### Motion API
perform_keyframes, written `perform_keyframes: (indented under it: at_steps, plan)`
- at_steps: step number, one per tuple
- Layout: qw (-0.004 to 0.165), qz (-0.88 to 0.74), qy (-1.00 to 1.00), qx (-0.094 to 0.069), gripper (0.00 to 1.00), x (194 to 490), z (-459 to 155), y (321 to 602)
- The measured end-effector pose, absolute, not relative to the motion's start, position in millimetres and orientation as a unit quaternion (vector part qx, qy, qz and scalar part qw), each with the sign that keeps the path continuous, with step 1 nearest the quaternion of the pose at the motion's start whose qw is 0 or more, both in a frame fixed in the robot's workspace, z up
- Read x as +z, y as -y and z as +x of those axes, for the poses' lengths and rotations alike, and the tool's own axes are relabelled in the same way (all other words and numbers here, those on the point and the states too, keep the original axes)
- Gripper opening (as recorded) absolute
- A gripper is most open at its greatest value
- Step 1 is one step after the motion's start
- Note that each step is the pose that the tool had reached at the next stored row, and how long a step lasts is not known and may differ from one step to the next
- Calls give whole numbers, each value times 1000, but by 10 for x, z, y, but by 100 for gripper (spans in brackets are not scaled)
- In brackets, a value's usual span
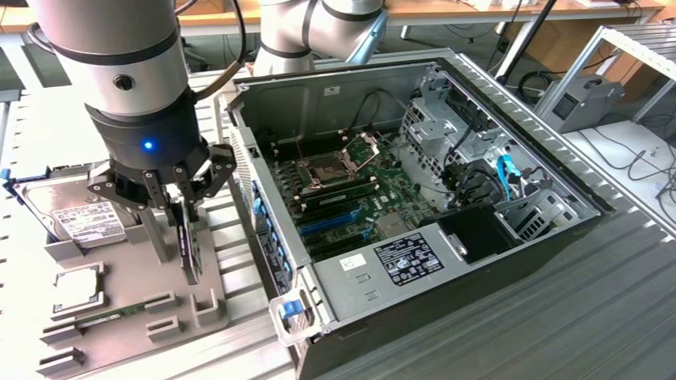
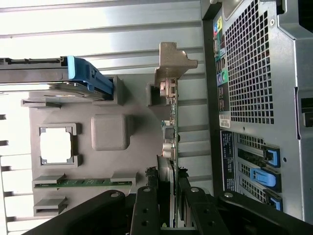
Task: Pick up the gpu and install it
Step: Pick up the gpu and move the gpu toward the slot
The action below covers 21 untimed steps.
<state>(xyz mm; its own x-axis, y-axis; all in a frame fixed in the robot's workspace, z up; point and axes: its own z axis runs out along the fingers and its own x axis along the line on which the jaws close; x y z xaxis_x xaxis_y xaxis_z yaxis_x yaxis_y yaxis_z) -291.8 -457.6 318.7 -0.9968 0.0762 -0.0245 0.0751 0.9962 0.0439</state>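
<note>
Gripping the gpu (image 1: pixel 190 247) from above, the arm's fingers (image 1: pixel 157 190) are drawn in narrow on the card, one on each face.

Exterior view: the card hangs on edge below the fingers, over the grey tray (image 1: pixel 132 273) at the exterior view's left. Its lower end is level with the tray's slotted blocks; whether it touches them cannot be told. On the same tray lie a hard drive (image 1: pixel 74 215) with a white label, a cpu (image 1: pixel 79 285) in a square pocket and a memory stick (image 1: pixel 111 314) in a narrow slot. The open case (image 1: pixel 349 75) lies on its side just beside the tray, towards the exterior view's right, with the motherboard (image 1: pixel 354 186) facing up. The gpu is outside the case. Tray and case rest on a ribbed metal surface (image 1: pixel 591 317).

Wrist view: the gpu (image 2: pixel 171 127) is seen edge-on, with its green board showing and its silver bracket (image 2: pixel 172 61) at the end far from the fingers (image 2: pixel 145 208), which clamp it from both sides. The card runs between the tray (image 2: pixel 142 161) and the perforated rear panel of the case (image 2: pixel 259 63), where blue slot clips (image 2: pixel 259 175) show. Hard drive (image 2: pixel 49 73), cpu (image 2: pixel 56 147) and memory stick (image 2: pixel 83 182) lie on the tray, on the side of the card away from the case.
</note>
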Motion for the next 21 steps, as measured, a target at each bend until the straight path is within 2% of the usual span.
perform_keyframes:
  at_steps: [21]
  plan:
    - [13, 38, -999, 21, 26, 3230, -2918, 4576]
